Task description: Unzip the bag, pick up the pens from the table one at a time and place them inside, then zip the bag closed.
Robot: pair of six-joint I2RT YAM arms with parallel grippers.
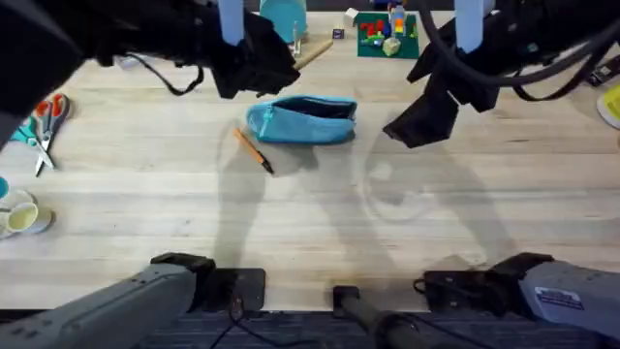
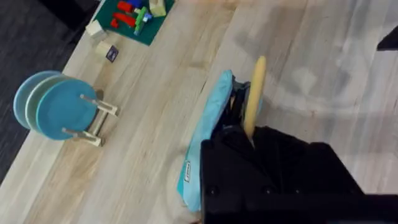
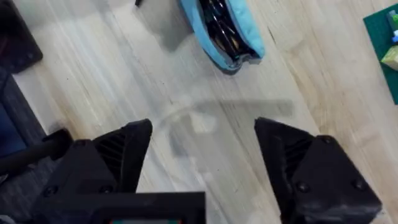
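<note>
one tan pen [image 2: 254, 93] (probably held) over bag [image 2: 211, 124].

A robot lab bench, shown by two arm bases [image 1: 145, 291] mounted at a light plank table [image 1: 320, 223], cables trailed across it, practice props laid out, green mat with toy blocks [image 1: 386, 34], scissors [image 1: 44, 126], teal discs on a wooden stand [image 2: 59, 109], dark carpet beyond.
</note>
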